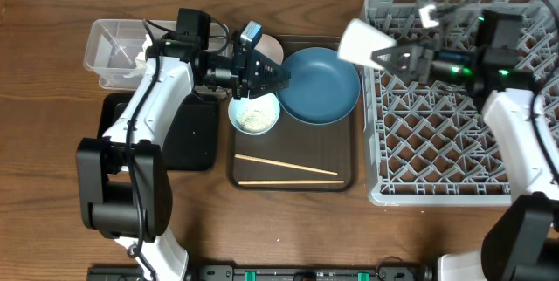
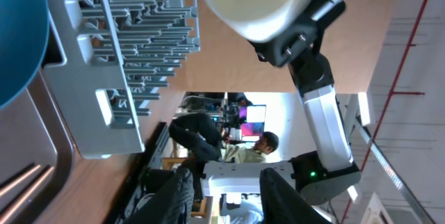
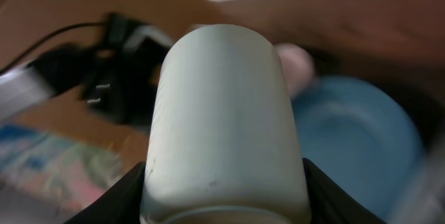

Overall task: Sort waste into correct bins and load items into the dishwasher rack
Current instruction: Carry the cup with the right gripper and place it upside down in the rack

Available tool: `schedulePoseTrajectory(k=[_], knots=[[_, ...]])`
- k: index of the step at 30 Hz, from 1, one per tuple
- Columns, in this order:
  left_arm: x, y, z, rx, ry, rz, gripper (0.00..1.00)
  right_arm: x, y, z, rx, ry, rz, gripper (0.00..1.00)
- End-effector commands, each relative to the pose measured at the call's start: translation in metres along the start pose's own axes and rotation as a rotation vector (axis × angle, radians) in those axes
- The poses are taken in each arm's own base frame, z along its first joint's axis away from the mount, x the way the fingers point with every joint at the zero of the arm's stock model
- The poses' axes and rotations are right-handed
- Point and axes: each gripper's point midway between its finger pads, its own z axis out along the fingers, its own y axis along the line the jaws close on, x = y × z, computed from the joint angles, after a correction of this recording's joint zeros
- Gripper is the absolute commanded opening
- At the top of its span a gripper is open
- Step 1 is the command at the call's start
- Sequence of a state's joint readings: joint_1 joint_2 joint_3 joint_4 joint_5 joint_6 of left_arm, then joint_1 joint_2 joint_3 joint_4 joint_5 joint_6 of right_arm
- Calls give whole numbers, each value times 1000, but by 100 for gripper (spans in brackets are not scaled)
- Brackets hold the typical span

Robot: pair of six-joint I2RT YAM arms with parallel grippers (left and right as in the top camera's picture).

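The right gripper [image 1: 389, 57] clasped a white cup [image 1: 358, 41] over the left edge of the dishwasher rack [image 1: 437, 146].
The cup was tipped sideways above the rack's upper-left corner. Left of the rack, the left gripper [image 1: 281, 76] hung with fingers apart and empty, by a dark blue plate [image 1: 325, 87] and a small white bowl [image 1: 234, 117] of rice scraps [image 1: 255, 119]. Two chopsticks [image 1: 288, 166] lay on a brown tray [image 1: 297, 146] beside the rack.

Probably a lab, seated person [image 2: 247, 149] at monitors [image 2: 254, 117], exposed red pipes [image 2: 416, 56]
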State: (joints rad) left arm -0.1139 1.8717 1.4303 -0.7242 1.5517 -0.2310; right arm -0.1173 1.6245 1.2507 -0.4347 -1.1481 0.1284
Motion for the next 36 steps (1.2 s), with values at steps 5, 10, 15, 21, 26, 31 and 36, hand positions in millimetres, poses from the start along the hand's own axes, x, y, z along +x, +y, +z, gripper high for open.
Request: schedulePoseTrajectory(k=[5,10,15,21,26,31,36], knots=[[-6,22,-3,-176,-57,29,39,-6,-12,-58,488,-70,23,25],[-12,41,-8,-290,-92,29,39,1,5,-104,751,-64,47,24],[-19,60,-17,-423,-136,35,39,29,12,-139,945,26,119,22],[-27,73,-46,-687,-242,90,39,69,13,-152,1016,164,234,22],[-26,77,-91,-998,-359,131,40,89,6,-158,1069,251,304,22],[-16,81,-124,-1240,-411,125,42,103,-7,-154,1076,343,379,22],[-5,87,-130,-1299,-381,95,43,115,-25,-147,1077,450,454,22]])
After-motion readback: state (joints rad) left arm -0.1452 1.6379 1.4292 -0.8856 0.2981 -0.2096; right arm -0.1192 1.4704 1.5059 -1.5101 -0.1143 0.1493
